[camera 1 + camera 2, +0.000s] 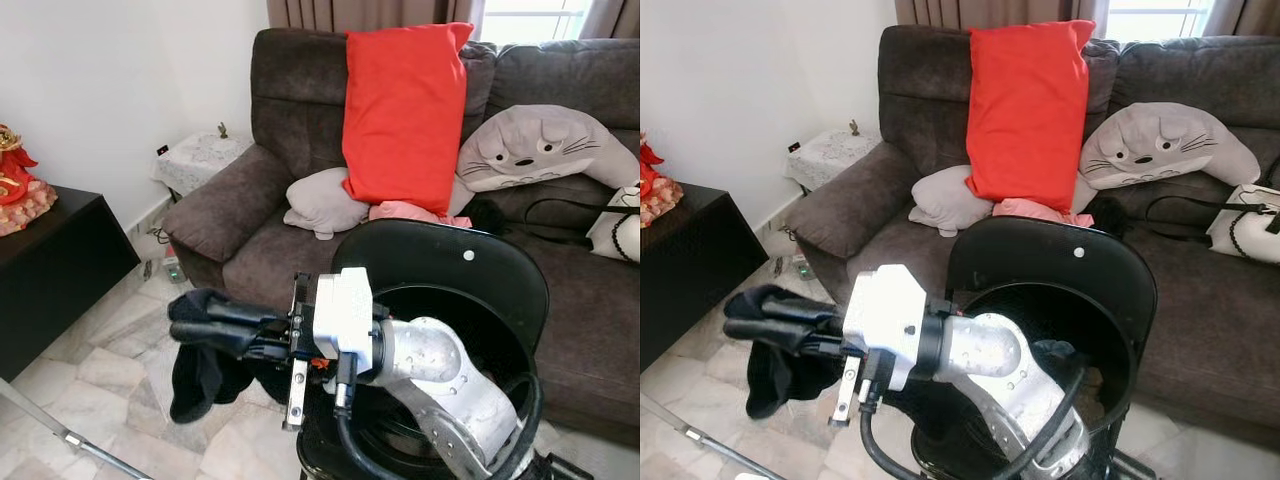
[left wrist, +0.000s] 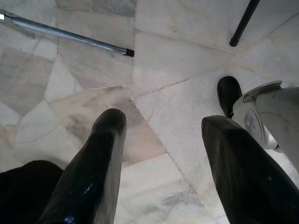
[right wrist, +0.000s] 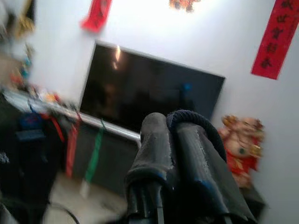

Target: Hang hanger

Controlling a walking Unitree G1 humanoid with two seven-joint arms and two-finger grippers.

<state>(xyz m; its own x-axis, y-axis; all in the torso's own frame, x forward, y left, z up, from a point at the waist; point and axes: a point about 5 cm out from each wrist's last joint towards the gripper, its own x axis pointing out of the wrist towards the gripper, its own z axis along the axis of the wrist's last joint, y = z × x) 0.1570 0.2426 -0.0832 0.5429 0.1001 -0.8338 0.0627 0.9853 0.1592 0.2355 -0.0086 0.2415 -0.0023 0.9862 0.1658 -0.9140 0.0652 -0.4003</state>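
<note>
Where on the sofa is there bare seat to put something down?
The left seat cushion is bare, between the armrest and the grey pillow. The middle and right are crowded with the red pillow, a cat cushion and a bag.

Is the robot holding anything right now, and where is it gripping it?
The right gripper is shut on a black garment, pinching its upper edge; the rest hangs below. The left gripper is open over the floor.
</note>
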